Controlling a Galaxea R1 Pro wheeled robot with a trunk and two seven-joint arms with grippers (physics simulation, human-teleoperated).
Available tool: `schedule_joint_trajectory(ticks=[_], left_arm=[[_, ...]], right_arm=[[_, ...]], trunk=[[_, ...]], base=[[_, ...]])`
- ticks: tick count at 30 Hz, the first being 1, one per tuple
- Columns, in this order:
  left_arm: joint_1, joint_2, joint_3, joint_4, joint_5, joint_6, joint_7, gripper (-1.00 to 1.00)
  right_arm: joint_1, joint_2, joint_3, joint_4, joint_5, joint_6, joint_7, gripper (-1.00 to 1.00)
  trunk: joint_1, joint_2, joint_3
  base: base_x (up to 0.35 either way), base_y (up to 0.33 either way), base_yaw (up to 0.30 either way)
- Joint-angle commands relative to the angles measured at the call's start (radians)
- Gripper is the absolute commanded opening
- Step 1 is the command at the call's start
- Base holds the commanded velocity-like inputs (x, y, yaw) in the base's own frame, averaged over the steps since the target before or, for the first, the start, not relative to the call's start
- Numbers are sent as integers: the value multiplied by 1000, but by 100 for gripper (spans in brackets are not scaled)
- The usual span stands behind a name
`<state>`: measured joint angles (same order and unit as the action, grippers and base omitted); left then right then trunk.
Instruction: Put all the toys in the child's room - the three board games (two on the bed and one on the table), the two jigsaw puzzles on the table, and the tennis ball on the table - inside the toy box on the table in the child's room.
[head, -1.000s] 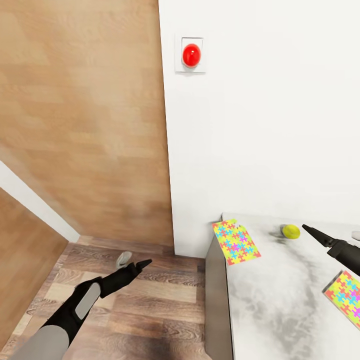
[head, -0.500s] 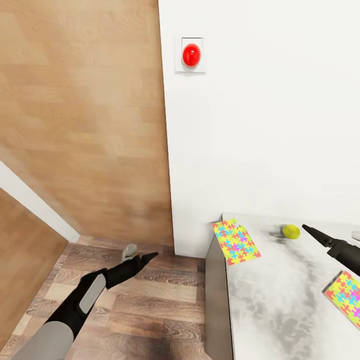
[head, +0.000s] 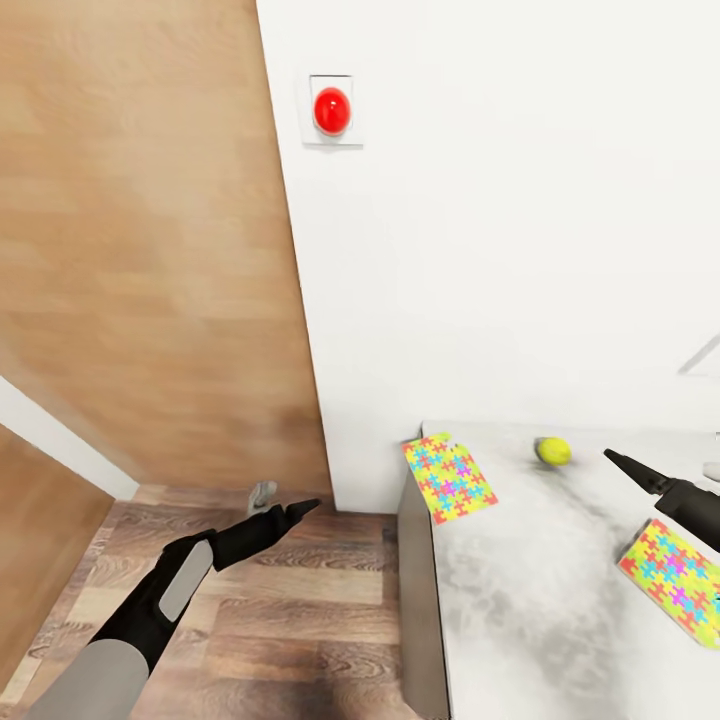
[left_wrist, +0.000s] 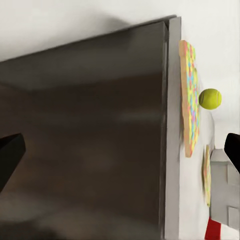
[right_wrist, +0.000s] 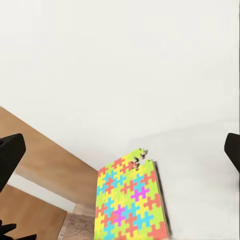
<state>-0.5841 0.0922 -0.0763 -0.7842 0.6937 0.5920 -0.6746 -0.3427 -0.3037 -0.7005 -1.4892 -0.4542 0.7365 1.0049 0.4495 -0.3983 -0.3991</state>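
View swung right since a moment ago — ball (head: 553, 451), puzzles (head: 447, 477) nearer centre; both grippers (head: 296, 510) (head: 622, 464) spread, empty — approach under way.

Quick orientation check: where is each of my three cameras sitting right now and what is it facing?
Head view: up on the head, looking down at the table corner, wall and floor; both arms show, left gripper over the floor.
Left wrist view: beside the table's dark side, facing the tennis ball; dark fingertips at the edges.
Right wrist view: above the tabletop, facing the corner jigsaw puzzle.
Shared: that puzzle appears in all three.
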Motion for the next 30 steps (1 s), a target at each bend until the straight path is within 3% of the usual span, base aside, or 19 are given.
schedule_joint_trajectory(ticks=[1, 23, 28, 30], left_arm=[[0, 1, -2, -1, 9, 7, 2, 100], [0, 1, -1, -10, 11, 8, 2, 100], [0, 1, 2, -9, 12, 6, 6, 100], [0, 1, 6, -9, 12, 4, 8, 100]], right_arm=[[-1, 0, 0, 0, -3, 6, 1, 100], [-1, -3, -2, 1, 10, 36, -12, 100], [-1, -29, -4, 1, 36, 49, -22, 100], [-1, -65, -4, 1, 51, 55, -30, 100]], trunk=[[1, -2, -2], [1, -2, -2], [1, -2, -2], [1, -2, -2]], base=[[0, 0, -229], [0, 0, -71], [0, 0, -7], [0, 0, -4]])
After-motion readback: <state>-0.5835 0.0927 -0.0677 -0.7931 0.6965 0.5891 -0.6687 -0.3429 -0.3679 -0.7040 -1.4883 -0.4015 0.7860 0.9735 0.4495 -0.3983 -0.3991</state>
